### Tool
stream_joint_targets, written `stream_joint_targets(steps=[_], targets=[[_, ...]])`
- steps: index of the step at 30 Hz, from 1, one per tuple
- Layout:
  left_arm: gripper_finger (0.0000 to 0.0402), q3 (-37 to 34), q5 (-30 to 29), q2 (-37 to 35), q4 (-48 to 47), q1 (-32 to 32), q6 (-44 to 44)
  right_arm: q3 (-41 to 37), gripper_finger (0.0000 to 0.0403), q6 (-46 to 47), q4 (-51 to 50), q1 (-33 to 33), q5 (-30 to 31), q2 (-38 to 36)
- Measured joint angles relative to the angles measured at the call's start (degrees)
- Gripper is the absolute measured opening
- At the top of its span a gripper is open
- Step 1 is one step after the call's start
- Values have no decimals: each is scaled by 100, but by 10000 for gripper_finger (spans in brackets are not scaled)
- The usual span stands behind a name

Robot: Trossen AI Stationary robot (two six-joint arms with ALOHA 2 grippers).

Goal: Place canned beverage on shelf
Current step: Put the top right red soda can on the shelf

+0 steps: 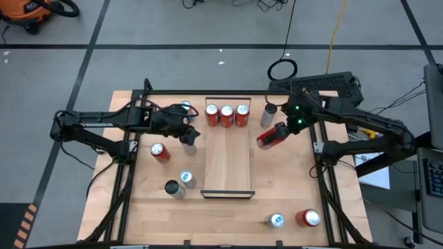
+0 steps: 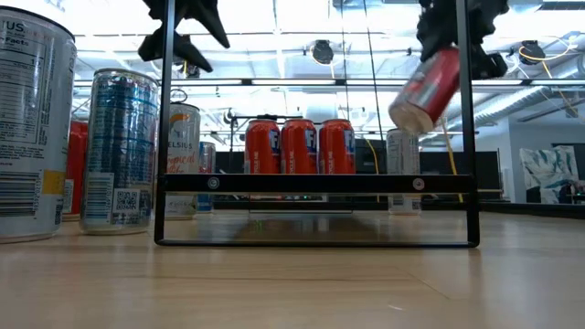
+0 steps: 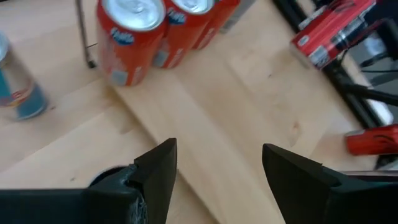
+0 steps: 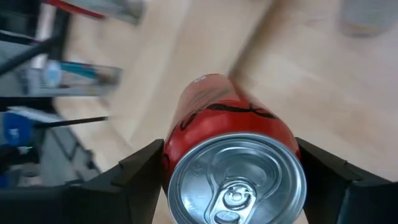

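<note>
Red glossy can, tilted, sits clamped in the right gripper right of centre, beside the pale-wood shelf; the left gripper gapes empty, centre-left.

— What couldn't you make out?

— The tall can at the table's near left edge was cut off by the low view's frame. The right wrist view blurred the things behind the held red can.

— Anything hidden?

— Three orange cans hid whatever stood behind them; labels on the silver cans were too small to read.
</note>
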Motion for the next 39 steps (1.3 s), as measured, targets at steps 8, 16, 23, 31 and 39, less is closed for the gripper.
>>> stream_joint_targets(steps=[8,16,23,31,39], targets=[[242,474,-176,2,137,-324,732,0,267,686,1053,665,101,-42],[242,1046,-771,0,402,-714,1961,7,267,1131,1813,1047,666,-1],[242,1062,-988,119,1389,-955,2971,7,267,1447,2396,1250,812,206],[270,1062,-945,660,2406,-1264,4129,7,267,1969,2927,1507,1019,426],[379,1060,-1067,1084,2517,-1369,4070,7,267,2297,3038,1536,1375,454]])
